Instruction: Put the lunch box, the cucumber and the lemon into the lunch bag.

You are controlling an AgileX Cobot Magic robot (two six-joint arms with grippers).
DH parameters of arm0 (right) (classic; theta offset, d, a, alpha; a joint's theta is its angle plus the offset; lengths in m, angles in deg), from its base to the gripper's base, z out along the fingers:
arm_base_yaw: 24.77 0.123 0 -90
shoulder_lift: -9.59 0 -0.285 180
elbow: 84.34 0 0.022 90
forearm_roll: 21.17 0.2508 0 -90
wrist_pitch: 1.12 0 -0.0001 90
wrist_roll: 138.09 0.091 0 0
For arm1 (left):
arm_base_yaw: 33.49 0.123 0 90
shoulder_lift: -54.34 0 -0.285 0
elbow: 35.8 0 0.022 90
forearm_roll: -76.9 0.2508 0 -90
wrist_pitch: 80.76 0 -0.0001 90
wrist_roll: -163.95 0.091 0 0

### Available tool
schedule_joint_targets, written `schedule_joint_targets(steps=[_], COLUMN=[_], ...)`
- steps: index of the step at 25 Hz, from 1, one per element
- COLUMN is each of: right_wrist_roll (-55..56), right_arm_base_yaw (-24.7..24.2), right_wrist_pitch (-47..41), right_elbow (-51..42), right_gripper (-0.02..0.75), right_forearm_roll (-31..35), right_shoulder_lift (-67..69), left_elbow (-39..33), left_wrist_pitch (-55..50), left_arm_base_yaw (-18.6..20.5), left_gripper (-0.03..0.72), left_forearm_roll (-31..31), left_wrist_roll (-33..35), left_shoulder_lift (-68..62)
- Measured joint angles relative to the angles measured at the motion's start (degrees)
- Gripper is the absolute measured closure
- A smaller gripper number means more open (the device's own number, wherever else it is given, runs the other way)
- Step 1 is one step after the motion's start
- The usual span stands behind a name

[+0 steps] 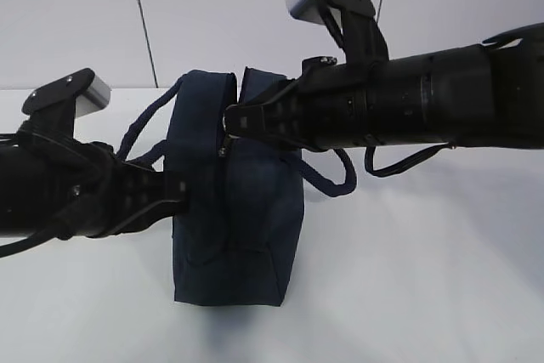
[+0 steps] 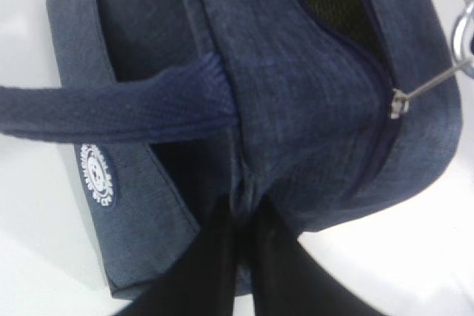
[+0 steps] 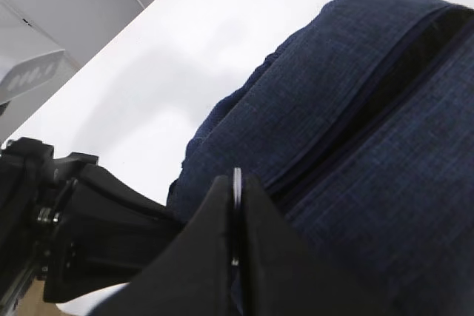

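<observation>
Gripping a fold of the dark navy boxy fabric lunch bag (image 2: 296, 109), the left claw (image 2: 244, 216) is clenched on the cloth of its near side. The right claw (image 3: 235, 212) is pinching the thin metal ring pull (image 3: 236, 190) at the bag's top, with the zipper slider (image 2: 398, 103) sitting just below it. The bag is standing on the white worktop (image 1: 442, 278) between both claws. Judging progress: the mouth is showing only a small gap; lunch box, cucumber and lemon are not visible, so packing appears done. A round white emblem (image 2: 98, 175) is showing beside the left claw; its lettering is unreadable.
</observation>
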Motion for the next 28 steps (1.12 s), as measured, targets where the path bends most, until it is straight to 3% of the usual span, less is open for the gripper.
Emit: schedule_joint_targets(steps=[28], right_wrist_roll=[2.4], right_arm_base_yaw=[-2.0], right_wrist_pitch=[-2.6], right_elbow=[5.2], right_gripper=[0.751], right_forearm_roll=[-0.6], right_shoulder_lift=[4.5], left_elbow=[0.0], left_wrist_pitch=[0.5], left_arm_base_yaw=[0.0], left_gripper=[0.683], left_forearm_roll=[0.0], left_wrist_roll=[3.3], left_shoulder_lift=[0.5])
